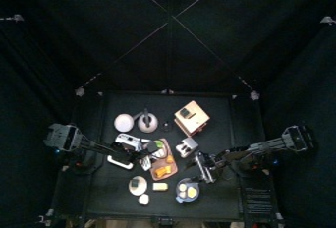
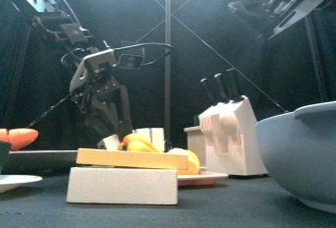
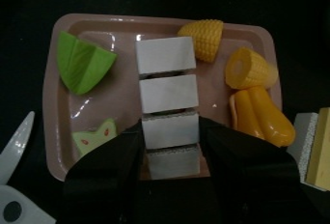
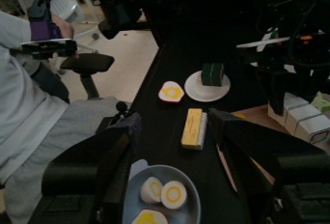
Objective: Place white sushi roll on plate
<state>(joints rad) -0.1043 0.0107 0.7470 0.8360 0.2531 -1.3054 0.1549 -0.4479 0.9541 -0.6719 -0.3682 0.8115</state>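
Note:
A row of several white sushi roll pieces (image 3: 169,93) lies down the middle of a pink tray (image 3: 91,27), with a green piece, yellow corn pieces and an orange piece beside them. My left gripper (image 3: 175,151) is down on the tray, its jaws closed against the two sides of the end white piece (image 3: 175,160), which still rests in line with the others. It shows over the tray in the front view (image 2: 112,132) and the top view (image 1: 147,153). A white plate (image 4: 196,91) carries a dark green roll. My right gripper (image 4: 196,155) is open and empty, raised high (image 2: 282,6).
A knife block (image 2: 230,134) stands behind the tray and a large grey bowl (image 2: 305,158) is at the front right. A yellow stick (image 4: 194,128), a halved egg (image 4: 171,92) and a dish of eggs (image 4: 161,194) lie below the right gripper. A person sits outside the curtains.

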